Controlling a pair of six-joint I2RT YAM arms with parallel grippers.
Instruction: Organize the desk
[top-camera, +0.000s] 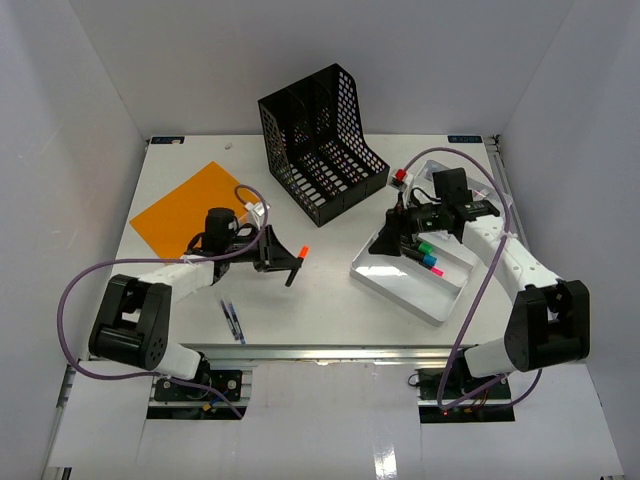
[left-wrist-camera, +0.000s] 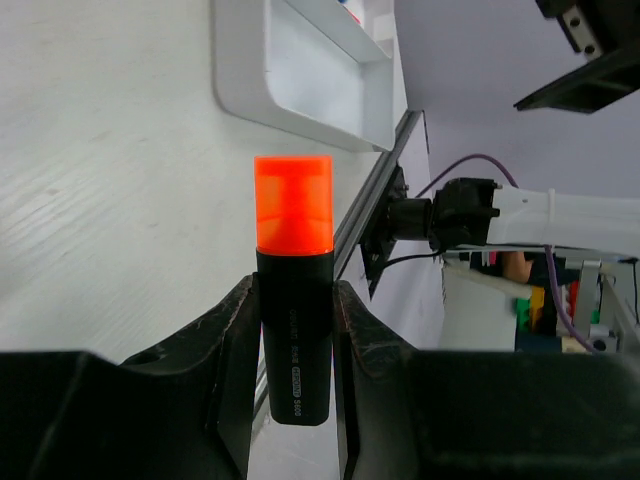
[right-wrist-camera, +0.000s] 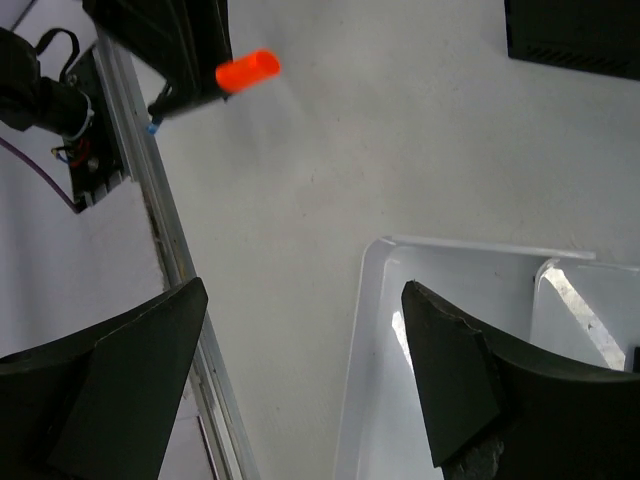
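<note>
The desk (top-camera: 320, 300) is a white tabletop. My left gripper (top-camera: 290, 262) hangs over its middle, shut on a black highlighter (top-camera: 301, 254) with an orange cap. In the left wrist view the highlighter (left-wrist-camera: 293, 260) stands clamped between both fingers (left-wrist-camera: 235, 340), cap pointing away. My right gripper (top-camera: 385, 245) hovers open over the near-left corner of a white tray (top-camera: 400, 295). Nothing sits between its fingers (right-wrist-camera: 450, 360) in the right wrist view, where the tray's corner (right-wrist-camera: 370, 330) shows below. Green (top-camera: 425, 246) and pink (top-camera: 434, 268) markers lie in the tray.
A black mesh file holder (top-camera: 320, 150) stands at the back centre. An orange sheet (top-camera: 190, 210) lies at the left. A blue pen (top-camera: 232, 322) rests near the front aluminium rail (top-camera: 330, 350). A small red item (top-camera: 401, 178) sits on my right wrist.
</note>
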